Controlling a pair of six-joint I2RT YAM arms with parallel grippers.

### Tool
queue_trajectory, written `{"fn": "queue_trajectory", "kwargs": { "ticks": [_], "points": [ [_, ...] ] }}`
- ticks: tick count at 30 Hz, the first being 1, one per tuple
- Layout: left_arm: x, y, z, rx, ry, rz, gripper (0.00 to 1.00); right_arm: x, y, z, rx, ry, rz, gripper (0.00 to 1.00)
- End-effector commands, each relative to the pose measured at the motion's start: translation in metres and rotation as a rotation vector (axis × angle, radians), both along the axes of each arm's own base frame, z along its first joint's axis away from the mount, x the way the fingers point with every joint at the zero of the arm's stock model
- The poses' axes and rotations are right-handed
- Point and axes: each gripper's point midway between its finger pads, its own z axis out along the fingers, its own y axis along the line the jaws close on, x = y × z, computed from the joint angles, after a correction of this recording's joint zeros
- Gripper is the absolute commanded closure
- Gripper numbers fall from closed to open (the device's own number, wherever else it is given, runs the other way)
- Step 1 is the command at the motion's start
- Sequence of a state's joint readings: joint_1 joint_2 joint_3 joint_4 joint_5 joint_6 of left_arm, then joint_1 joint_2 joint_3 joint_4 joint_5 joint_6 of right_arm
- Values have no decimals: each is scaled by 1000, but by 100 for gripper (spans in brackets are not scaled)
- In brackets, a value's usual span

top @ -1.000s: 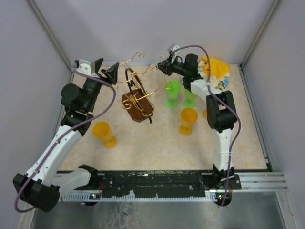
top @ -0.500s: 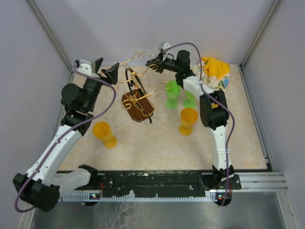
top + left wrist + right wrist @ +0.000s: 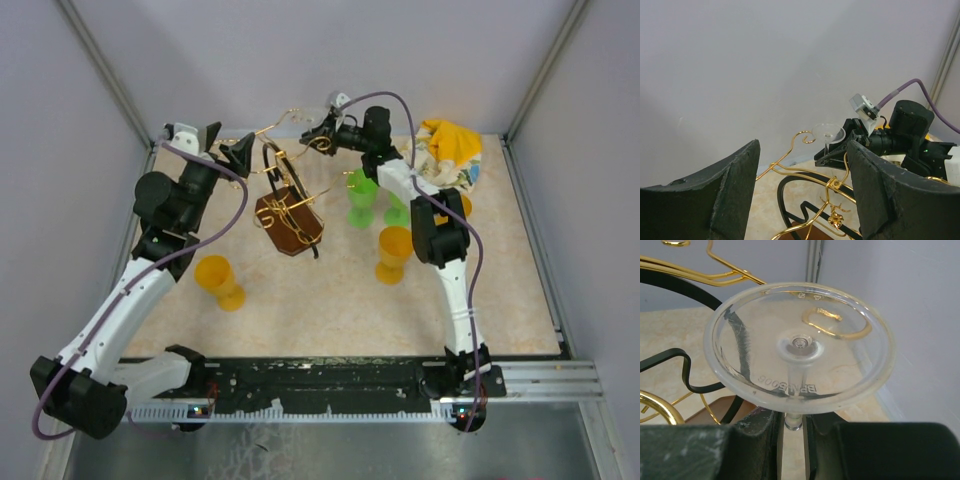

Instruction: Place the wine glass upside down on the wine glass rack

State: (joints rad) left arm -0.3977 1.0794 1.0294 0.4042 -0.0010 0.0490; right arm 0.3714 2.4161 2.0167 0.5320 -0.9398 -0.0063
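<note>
A clear wine glass (image 3: pixel 800 345) is held upside down, its round foot uppermost, with my right gripper (image 3: pixel 794 422) shut on its stem. In the top view the right gripper (image 3: pixel 322 137) hangs at the back, by the upper right arms of the wine glass rack (image 3: pixel 285 165), a gold wire stand on a dark brown base (image 3: pixel 288 220). A curled gold tip shows just behind the glass's foot. My left gripper (image 3: pixel 225 145) stands open left of the rack, holding nothing. Its wrist view looks across the rack (image 3: pixel 832 184) at the glass (image 3: pixel 828 132).
Two green goblets (image 3: pixel 362 195) (image 3: pixel 398 208) stand right of the rack. An orange goblet (image 3: pixel 395 252) is in front of them and another (image 3: pixel 218 280) at the near left. A yellow cloth (image 3: pixel 450 145) lies at the back right corner. Walls close in behind.
The right gripper has carried the glass leftward, closer to the rack's upper arms. The left arm has hardly moved.
</note>
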Motion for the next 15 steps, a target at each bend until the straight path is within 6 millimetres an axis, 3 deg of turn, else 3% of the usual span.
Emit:
{"fn": "queue_trajectory", "kwargs": {
  "ticks": [1,15],
  "points": [
    [-3,-3,8,-7,-28,-20,24,-13,8,43,45,-111,78,100],
    [-2,-5,5,-2,-19,-29,24,-24,18,45,55,-104,176,100]
  ]
}}
